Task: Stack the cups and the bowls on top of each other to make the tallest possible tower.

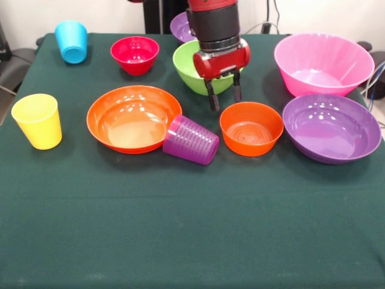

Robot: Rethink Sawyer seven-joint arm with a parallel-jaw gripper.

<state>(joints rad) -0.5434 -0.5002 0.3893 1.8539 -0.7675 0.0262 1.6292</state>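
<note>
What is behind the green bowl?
Behind the green bowl, a purple bowl's rim shows; the arm and open pincer cover the rest.

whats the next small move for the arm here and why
Probably lower the gripper, jaws open and empty, onto the far rim of the small orange bowl, which sits upright just below it; nothing is stacked yet.

The arm (215,21) is seen reaching straight down from above, black wrist over a red gripper body. The gripper (224,96) is pointed downward, its two dark fingers (212,96) held apart, seemingly with nothing between them.
</note>
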